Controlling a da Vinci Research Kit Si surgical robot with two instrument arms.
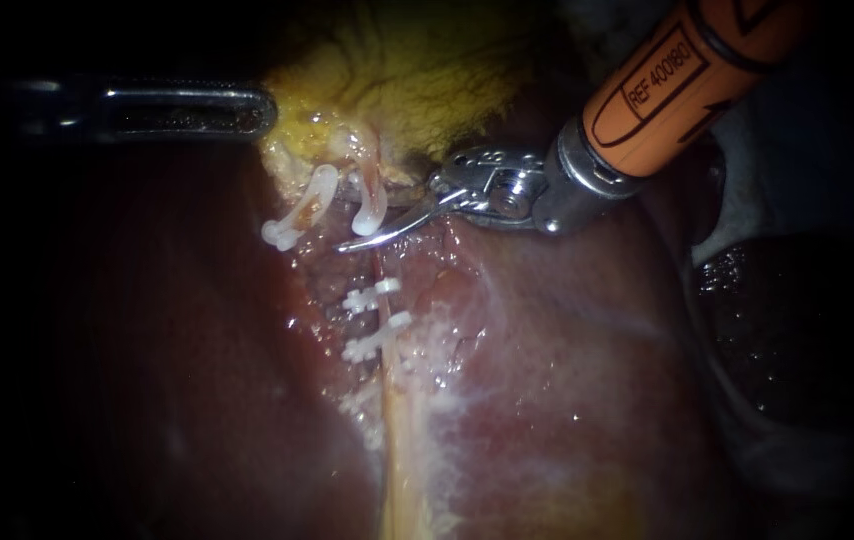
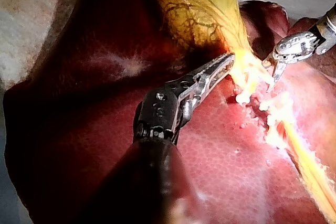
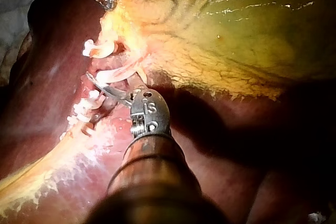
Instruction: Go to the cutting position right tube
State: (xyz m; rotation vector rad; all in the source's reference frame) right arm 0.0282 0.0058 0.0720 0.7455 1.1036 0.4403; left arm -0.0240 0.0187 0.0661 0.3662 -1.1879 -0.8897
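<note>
Position check | right instrument: curved blades slightly parted, empty, lying across thin pale right tube | tube axis crosswise to blades, between upper white plastic clip and lower clips | left instrument clamps yellow-green gallbladder.

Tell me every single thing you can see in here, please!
Liver: one, dark red, lying under everything else.
Gallbladder: one, yellow-green, resting on the liver.
Tube: one plain to see, pale, running from the gallbladder across the liver.
Clips: at least four, white, two near the gallbladder and two further along the tube.
Left instrument: one, silver, jaws shut on the gallbladder's edge.
Right instrument: one, silver curved tip on an orange shaft, tip at the tube between the two pairs of clips.
</note>
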